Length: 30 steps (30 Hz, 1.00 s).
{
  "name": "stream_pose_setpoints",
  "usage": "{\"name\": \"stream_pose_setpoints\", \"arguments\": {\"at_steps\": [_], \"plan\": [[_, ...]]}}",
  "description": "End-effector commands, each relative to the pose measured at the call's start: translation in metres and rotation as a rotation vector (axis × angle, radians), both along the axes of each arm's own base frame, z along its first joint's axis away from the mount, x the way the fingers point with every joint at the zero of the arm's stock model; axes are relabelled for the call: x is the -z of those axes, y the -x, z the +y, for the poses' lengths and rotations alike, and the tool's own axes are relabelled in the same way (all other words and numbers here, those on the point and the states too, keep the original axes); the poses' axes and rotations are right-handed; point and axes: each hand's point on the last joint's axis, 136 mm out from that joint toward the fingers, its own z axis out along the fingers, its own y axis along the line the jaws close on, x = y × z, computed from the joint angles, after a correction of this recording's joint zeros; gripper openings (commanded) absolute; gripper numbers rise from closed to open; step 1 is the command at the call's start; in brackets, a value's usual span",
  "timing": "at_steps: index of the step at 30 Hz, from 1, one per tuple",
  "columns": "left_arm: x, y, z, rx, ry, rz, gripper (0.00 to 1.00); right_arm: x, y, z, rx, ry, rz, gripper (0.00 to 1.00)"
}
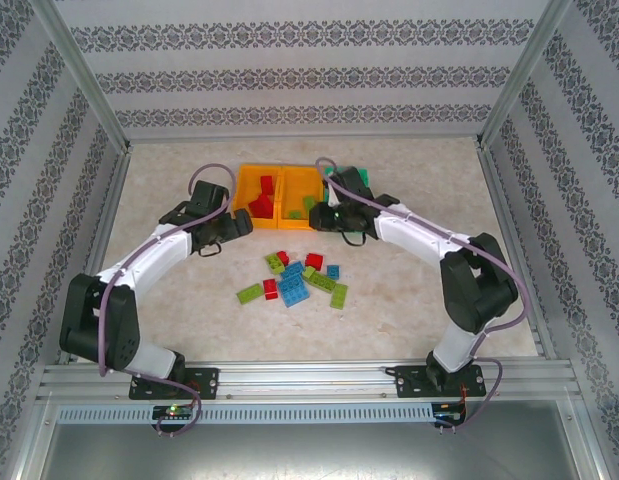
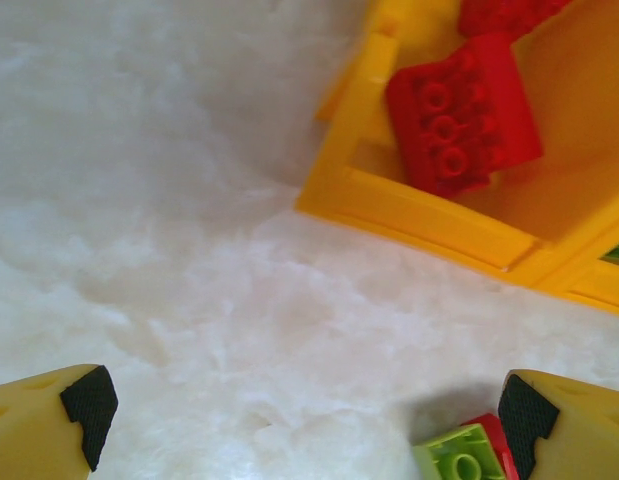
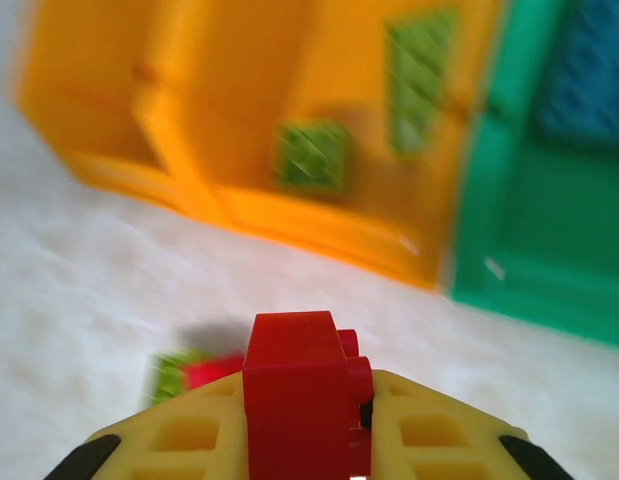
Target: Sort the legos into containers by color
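Note:
Three joined containers stand at the back centre: an orange bin (image 1: 251, 178) with red legos (image 2: 459, 120), a second orange bin (image 1: 311, 178) with lime green legos (image 3: 314, 155), and a green bin (image 3: 549, 230) with blue ones (image 3: 589, 90). A loose pile of red, green and blue legos (image 1: 294, 280) lies mid-table. My right gripper (image 3: 309, 430) is shut on a red lego (image 3: 294, 370), held above the table just in front of the bins (image 1: 327, 215). My left gripper (image 2: 309, 425) hangs open over bare table by the left orange bin (image 1: 229, 228), nothing between its fingers.
A lime green brick (image 2: 464, 455) on a red one lies beside the left gripper's right finger (image 2: 534, 420). Metal frame rails and patterned walls (image 1: 49, 150) close in the table on three sides. Open table lies left and right of the pile.

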Motion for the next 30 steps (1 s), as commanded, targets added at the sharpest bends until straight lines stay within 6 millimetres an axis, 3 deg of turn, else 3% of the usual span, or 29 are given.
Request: {"name": "stream_pose_setpoints", "arguments": {"at_steps": [1, 6, 12, 17, 22, 27, 30], "plan": [[-0.005, 0.004, 0.014, -0.061, -0.002, -0.023, 1.0, -0.035, -0.024, 0.047, -0.061, -0.2, -0.022, 0.23], [0.003, 0.013, 0.021, -0.078, -0.024, 0.005, 0.99, -0.048, -0.057, 0.088, -0.101, -0.314, 0.004, 0.25], [0.012, 0.019, 0.022, -0.074, -0.016, 0.024, 1.0, -0.035, -0.084, 0.12, -0.122, -0.376, 0.064, 0.27], [0.015, 0.022, 0.021, -0.057, -0.02, 0.037, 1.0, -0.02, -0.099, 0.134, -0.122, -0.393, 0.102, 0.31], [0.018, 0.023, 0.021, -0.049, -0.027, 0.05, 1.0, -0.007, -0.104, 0.139, -0.112, -0.402, 0.146, 0.47], [0.022, 0.026, 0.02, -0.049, -0.02, 0.062, 1.0, -0.021, -0.096, 0.14, -0.144, -0.414, 0.115, 0.65], [0.023, 0.026, 0.022, -0.058, -0.022, 0.061, 1.0, -0.032, -0.084, 0.137, -0.173, -0.405, 0.092, 0.68]]}}
